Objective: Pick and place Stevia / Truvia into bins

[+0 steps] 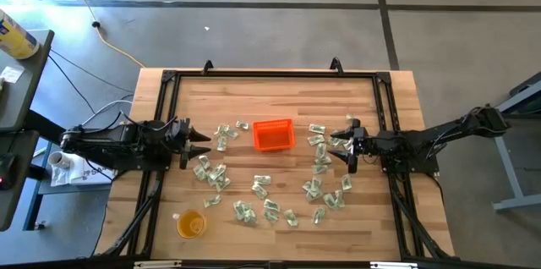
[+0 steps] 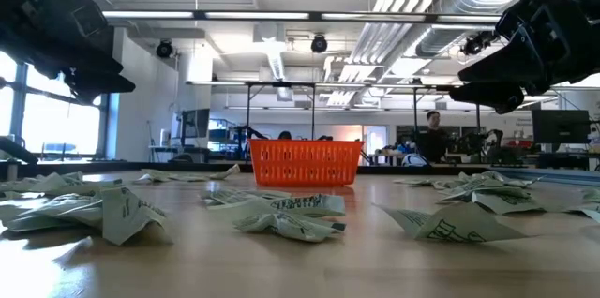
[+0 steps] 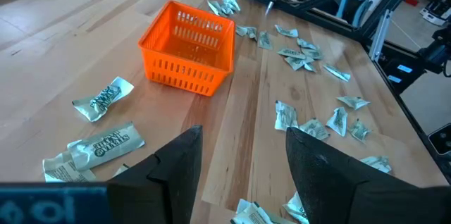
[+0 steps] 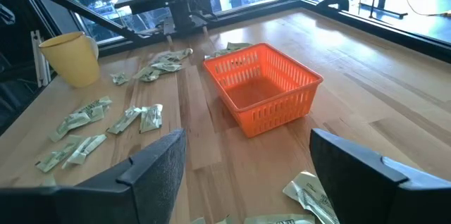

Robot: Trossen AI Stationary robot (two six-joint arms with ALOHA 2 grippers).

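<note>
Several pale green and white Stevia sachets (image 1: 264, 203) lie scattered flat on the wooden table, left, right and near of the orange bin (image 1: 273, 134). The bin stands at the table's middle and looks empty (image 4: 262, 90). My left gripper (image 1: 205, 145) hovers open above the table at the left, pointing toward the bin; its fingers (image 3: 243, 175) hold nothing. My right gripper (image 1: 336, 140) hovers open at the right, facing the bin, with nothing between its fingers (image 4: 246, 175).
A round yellow-orange cup (image 1: 191, 223) stands near the table's front left corner. A black frame (image 1: 270, 73) runs along the table's edges. Bare wood lies between the bin and the far edge.
</note>
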